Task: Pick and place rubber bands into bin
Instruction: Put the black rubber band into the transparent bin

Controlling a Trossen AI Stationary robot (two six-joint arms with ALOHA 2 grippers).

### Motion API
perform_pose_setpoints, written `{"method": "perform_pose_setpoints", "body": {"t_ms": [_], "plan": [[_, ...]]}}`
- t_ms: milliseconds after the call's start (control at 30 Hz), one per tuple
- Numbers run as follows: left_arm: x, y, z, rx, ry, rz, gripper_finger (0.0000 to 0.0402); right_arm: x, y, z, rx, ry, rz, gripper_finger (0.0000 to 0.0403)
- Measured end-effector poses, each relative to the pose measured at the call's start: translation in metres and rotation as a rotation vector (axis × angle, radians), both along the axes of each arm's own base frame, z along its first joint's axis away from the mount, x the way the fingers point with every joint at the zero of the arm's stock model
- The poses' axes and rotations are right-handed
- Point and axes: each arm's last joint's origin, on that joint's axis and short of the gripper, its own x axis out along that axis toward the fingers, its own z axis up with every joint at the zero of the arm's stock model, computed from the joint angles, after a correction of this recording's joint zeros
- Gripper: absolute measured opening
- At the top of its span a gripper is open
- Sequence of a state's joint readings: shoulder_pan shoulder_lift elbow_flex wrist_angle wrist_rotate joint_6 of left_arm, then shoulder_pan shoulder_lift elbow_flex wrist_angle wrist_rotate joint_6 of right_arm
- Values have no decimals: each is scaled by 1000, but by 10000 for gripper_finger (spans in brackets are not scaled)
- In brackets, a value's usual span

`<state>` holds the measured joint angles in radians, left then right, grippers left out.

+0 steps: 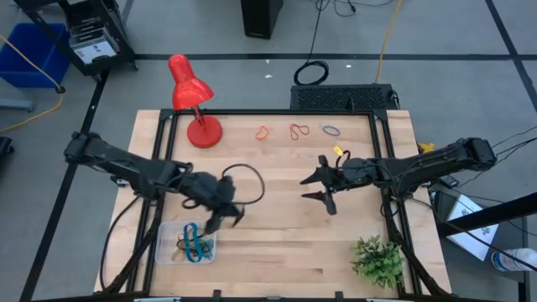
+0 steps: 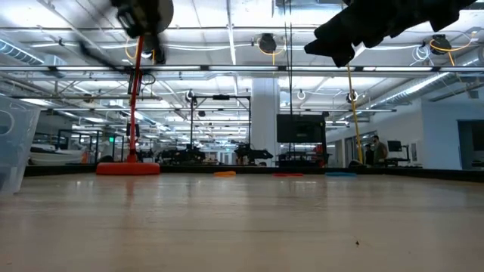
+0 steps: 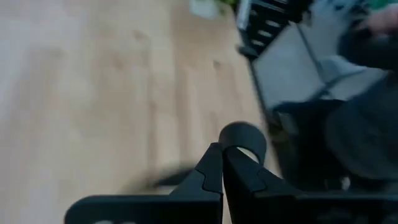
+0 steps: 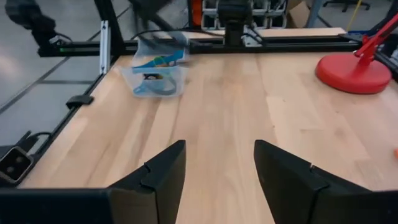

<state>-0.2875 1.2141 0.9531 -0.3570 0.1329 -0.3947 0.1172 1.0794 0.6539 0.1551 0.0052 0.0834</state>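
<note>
From above, the pale wooden tabletop (image 1: 277,243) carries a clear plastic bin (image 1: 186,243) near its front left corner, with blue and dark rubber bands (image 1: 195,243) tangled inside. The left claw (image 1: 225,220) hangs just beside the bin's right edge, clenched on a dark rubber band. The right claw (image 1: 319,191) sits near the middle of the tabletop, its fingers spread wide and empty. Along the far edge lie three loose bands: an orange one (image 1: 263,132), a red one (image 1: 299,131) and a blue one (image 1: 332,131), well apart from the bin. A red lamp (image 1: 191,99) stands at the far left, and a small green plant (image 1: 377,260) sits at the front right.

The low view shows only the lamp's flat red base (image 2: 127,168) and thin stem, a clear wall of the bin at the left edge, and the three far bands as flat smears of colour on the wood. Dark arm parts hang in from above.

The left wrist view is blurred; the two dark fingers (image 3: 214,177) meet in a tight seam over bare wood grain.

The right wrist view shows the bin's see-through walls (image 4: 155,78), slightly tilted, with blue loops pressed inside. The fingers (image 4: 155,177) stand apart, smooth and wedge-shaped.
</note>
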Motion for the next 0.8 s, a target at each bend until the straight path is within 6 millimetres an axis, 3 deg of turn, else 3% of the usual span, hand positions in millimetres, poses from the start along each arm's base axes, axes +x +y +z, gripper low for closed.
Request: {"method": "perform_pose_setpoints", "body": {"t_ms": [100, 300, 633, 800], "plan": [[-16, -12, 3, -67, 69, -28, 1, 0, -5, -2, 3, -24, -21, 181], [-43, -31, -8, -169, 370, 0, 1, -1, -14, -7, 11, -113, -63, 182], [-79, -45, -26, -110, 704, 318, 1, -4, -24, -16, 45, -155, -112, 180], [-78, -54, -41, -26, 766, 372, 1, -4, -24, -16, 45, -155, -111, 182]]}}
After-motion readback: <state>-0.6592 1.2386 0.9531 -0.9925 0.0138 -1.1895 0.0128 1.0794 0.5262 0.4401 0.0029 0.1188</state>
